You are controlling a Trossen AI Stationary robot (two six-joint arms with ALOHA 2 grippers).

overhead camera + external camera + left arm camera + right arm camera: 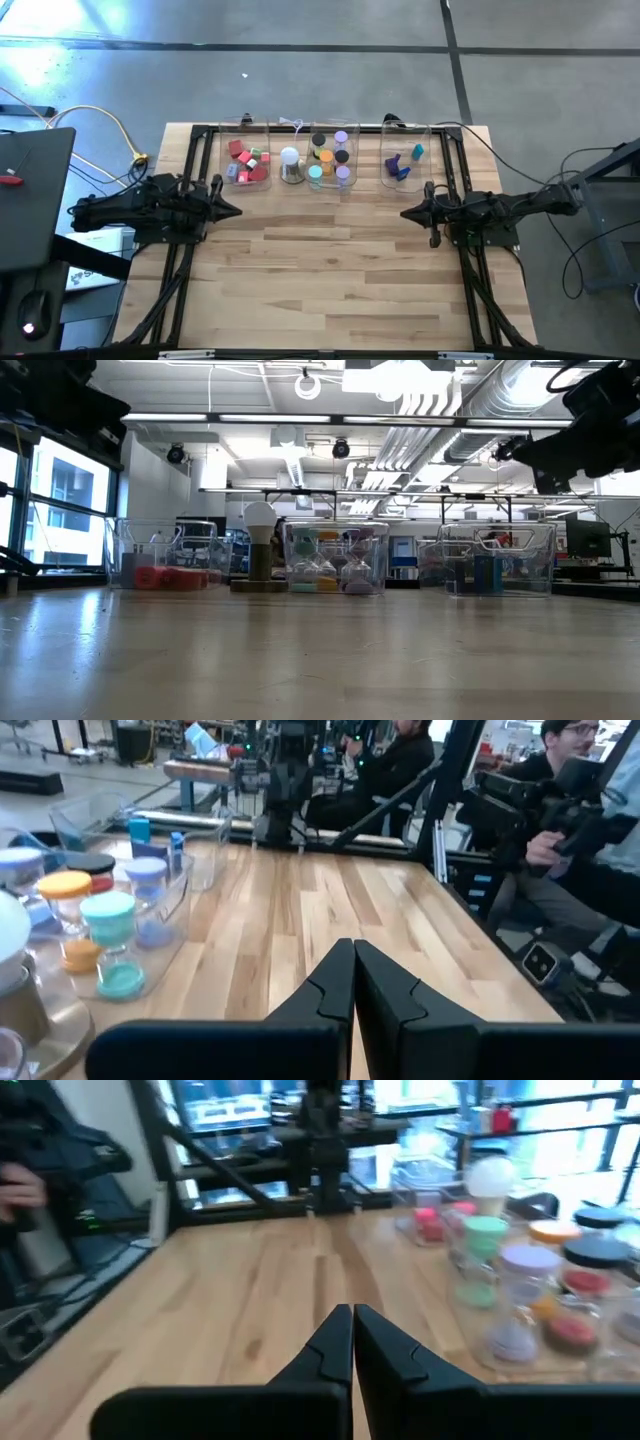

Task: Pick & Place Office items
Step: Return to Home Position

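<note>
The office items (327, 157) sit in three clear bins (429, 155) along the table (330, 270)'s far edge. My left gripper (236, 211) and right gripper (406, 213), both pinched closed and empty, hang near them. Swinging away low might clip a rim, though my height seems hard to judge.

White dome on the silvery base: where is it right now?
High view: the white dome stands near the table's far edge, between the left bin with red pieces and the middle bin of hourglasses.
</note>
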